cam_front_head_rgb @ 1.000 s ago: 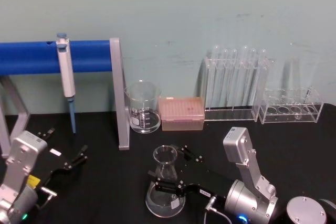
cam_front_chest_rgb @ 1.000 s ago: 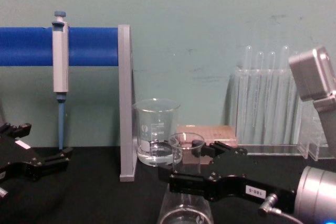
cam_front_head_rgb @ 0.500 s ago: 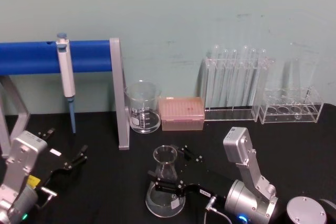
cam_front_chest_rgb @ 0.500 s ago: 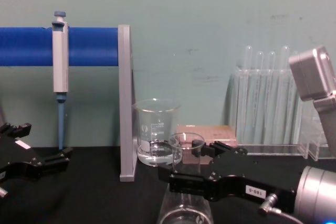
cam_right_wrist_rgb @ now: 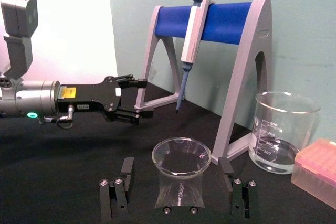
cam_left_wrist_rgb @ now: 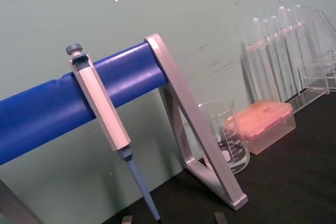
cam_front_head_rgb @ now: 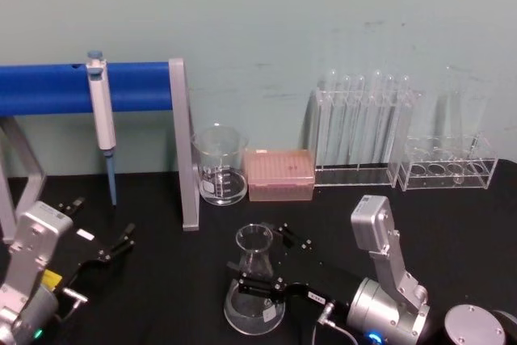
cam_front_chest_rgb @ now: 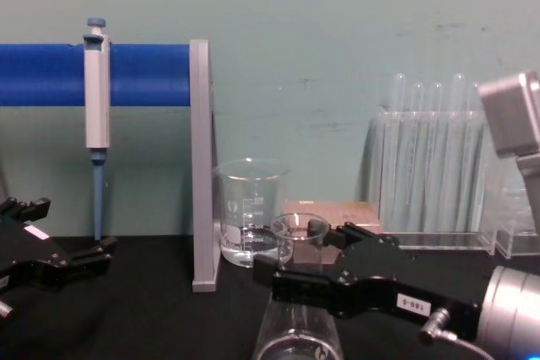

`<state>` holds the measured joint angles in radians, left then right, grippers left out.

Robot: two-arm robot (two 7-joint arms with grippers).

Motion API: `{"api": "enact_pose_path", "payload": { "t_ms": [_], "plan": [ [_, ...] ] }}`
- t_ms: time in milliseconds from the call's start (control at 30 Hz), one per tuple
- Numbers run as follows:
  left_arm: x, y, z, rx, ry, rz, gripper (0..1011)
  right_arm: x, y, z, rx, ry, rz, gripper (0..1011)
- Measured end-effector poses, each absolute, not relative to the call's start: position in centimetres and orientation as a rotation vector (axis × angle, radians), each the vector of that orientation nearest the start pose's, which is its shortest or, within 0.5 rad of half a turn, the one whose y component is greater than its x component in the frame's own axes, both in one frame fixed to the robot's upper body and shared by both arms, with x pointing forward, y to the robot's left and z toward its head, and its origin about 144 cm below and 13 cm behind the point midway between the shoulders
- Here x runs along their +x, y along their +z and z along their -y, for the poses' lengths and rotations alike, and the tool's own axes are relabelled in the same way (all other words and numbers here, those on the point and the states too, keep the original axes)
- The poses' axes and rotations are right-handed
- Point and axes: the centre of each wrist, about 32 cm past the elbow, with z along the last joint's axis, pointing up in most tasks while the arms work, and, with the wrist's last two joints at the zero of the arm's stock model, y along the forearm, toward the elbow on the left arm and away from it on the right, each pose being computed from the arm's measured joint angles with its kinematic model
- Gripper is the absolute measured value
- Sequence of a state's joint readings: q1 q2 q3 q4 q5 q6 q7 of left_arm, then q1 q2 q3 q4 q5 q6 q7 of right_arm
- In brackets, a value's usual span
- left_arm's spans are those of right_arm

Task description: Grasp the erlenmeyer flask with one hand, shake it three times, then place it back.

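Head view finds the erlenmeyer flask [cam_front_head_rgb: 255, 284] standing on the black counter [cam_front_head_rgb: 178, 280], near the front edge and just left of centre, with the right gripper [cam_front_head_rgb: 260, 262] reaching in from the right at neck height. Its fingers [cam_right_wrist_rgb: 227, 167] stand spread, one on either side of the glass neck, and appear no longer pressed against it; nothing is held. At far left the left gripper [cam_front_head_rgb: 103, 232] rests low over the counter with its fingers parted and empty. Behind the flask, a beaker [cam_front_head_rgb: 220, 166] and a pink tip box [cam_front_head_rgb: 279, 174] sit against the wall, a pipette [cam_front_head_rgb: 100, 119] hanging from the blue stand [cam_front_head_rgb: 73, 88] to the left. Judging by this, the flask has already been placed back and the gripper is starting to back away: only withdrawing remains.
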<state>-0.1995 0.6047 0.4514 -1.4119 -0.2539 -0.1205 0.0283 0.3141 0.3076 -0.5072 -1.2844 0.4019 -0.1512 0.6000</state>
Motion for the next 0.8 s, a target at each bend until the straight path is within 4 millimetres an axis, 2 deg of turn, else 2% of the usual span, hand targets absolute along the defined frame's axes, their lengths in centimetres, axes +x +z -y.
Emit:
{"api": "enact_pose_path", "payload": {
  "t_ms": [400,800],
  "plan": [
    [48.9,114.0,-31.0,0.305,1.248,0.285,1001,51.0,113.3,20.4,0.013,-0.603,0.016,1000],
    [48.9,114.0,-31.0,0.305,1.248,0.285,1001,49.3,114.0,22.1,-0.008,-0.642,0.019,1000]
  ]
}}
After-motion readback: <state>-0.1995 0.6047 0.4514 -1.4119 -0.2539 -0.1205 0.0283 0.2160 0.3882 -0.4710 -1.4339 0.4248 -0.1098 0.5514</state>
